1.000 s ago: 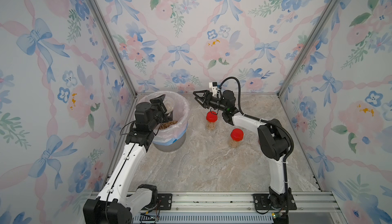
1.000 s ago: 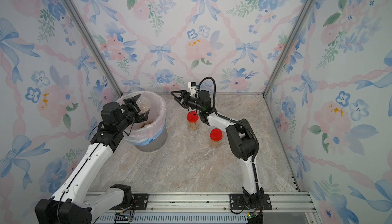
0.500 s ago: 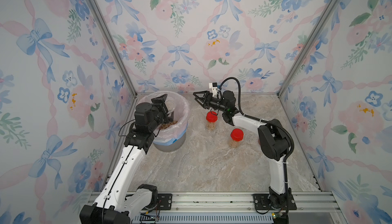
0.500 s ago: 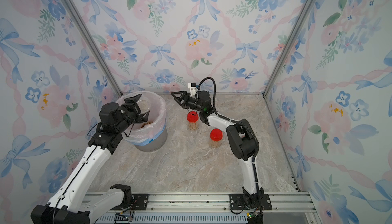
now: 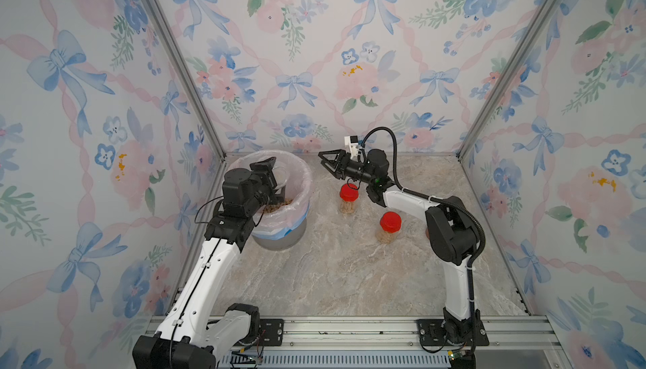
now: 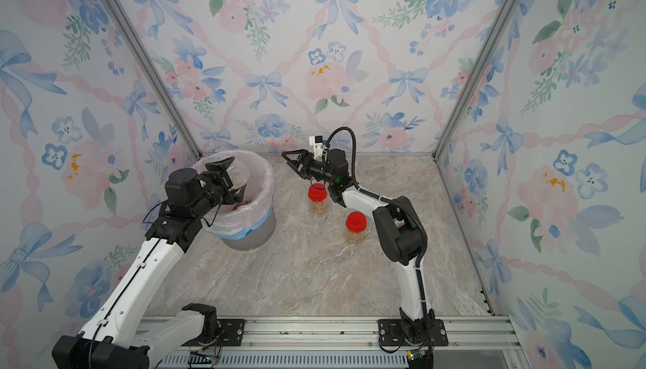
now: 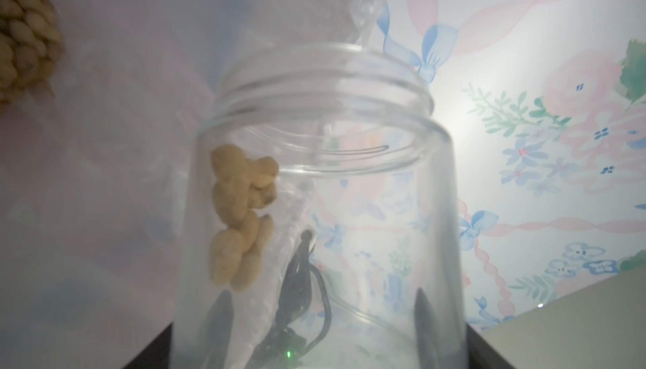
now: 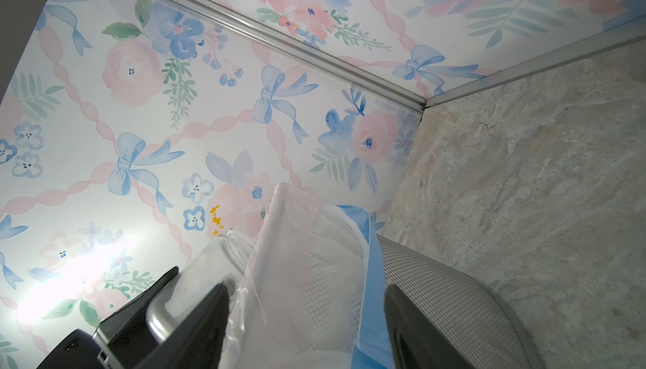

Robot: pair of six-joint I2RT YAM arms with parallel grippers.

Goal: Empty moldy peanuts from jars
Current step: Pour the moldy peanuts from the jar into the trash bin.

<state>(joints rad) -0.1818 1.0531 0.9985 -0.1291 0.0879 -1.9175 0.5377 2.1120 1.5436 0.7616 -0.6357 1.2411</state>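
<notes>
Surface: a marble-patterned desk, walled on three sides by floral wallpaper with blue bows and aluminium posts at the corners. A grey bin with a pinkish liner stands at the far left.

Left jaws: clamped on an open jar, lid off, held tilted over the bin's mouth. A few moldy peanuts cling to its inside wall (a heap lies in the bin).

Right jaws: spread and holding nothing, in the air just right of the bin's rim.

The far red-lidded jar and the near red-lidded jar stand upright mid-desk with peanuts inside, neither gripped.
</notes>
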